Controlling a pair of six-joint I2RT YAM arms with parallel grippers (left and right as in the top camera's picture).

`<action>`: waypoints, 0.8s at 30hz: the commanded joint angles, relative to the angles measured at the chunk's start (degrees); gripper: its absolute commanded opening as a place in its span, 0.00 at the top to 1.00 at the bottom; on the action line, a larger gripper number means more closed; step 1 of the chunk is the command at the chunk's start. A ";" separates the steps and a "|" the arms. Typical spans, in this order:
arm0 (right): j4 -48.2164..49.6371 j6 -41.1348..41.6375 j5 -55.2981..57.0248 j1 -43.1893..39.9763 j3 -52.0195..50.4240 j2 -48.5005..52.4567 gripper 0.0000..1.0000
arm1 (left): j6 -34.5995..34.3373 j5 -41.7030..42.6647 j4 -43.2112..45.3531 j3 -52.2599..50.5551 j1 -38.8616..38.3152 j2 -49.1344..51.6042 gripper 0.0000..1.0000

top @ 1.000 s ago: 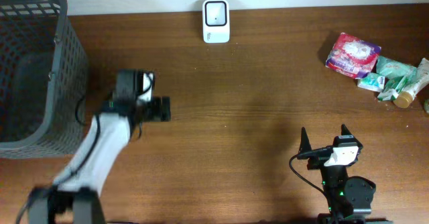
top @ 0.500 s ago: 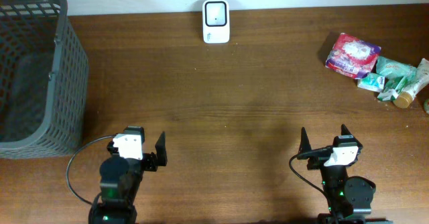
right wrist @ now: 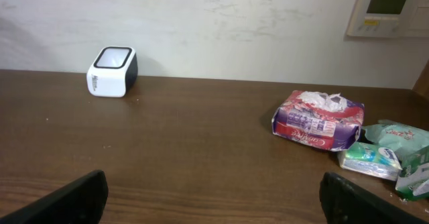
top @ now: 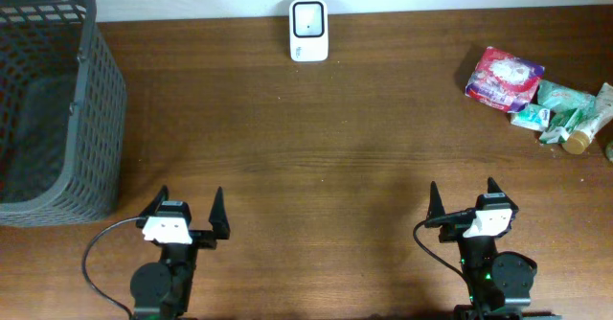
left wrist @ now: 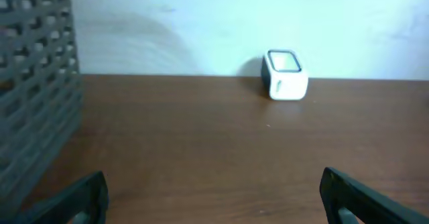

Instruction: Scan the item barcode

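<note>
The left gripper (top: 190, 205) and right gripper (top: 463, 194) sat spread wide near six o'clock; the barcode scanner (top: 308, 30) stood at twelve, a pink packet (top: 505, 78) at two.

No word, brand or number can be read anywhere. The scanner (right wrist: 112, 71) carries a small dark mark on its white side, too small to make out. To the right of the scanner, the red and purple pack (right wrist: 318, 120) bears blurred print, as do the green packets (right wrist: 402, 147) beyond it. The wall panel (right wrist: 390, 8), above and far right of the scanner, shows an illegible display.
</note>
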 commanded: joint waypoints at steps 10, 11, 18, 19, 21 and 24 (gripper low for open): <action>-0.15 -0.35 0.09 -0.37 -0.46 -0.37 0.01 | 8.72 -0.39 -7.41 -0.20 2.91 -7.82 0.01; -0.15 -0.35 0.09 -0.37 -0.46 -0.37 0.01 | 8.72 -1.31 -7.45 -0.20 2.91 -7.82 0.01; -0.15 -0.35 0.09 -0.37 -0.46 -0.37 0.01 | 2.27 -0.39 -7.54 -0.20 2.91 -7.80 0.01; -0.15 -0.35 0.09 -0.37 -0.46 -0.37 0.01 | 1.90 -0.39 -7.54 -0.20 2.91 -7.80 0.01; -0.15 -0.35 0.09 -0.37 -0.46 -0.37 0.01 | 1.92 -0.61 -7.52 -0.20 2.91 -7.80 0.01; -0.15 -0.35 0.09 -0.37 -0.46 -0.37 0.01 | 1.95 -0.59 -7.39 -0.20 2.91 -7.80 0.01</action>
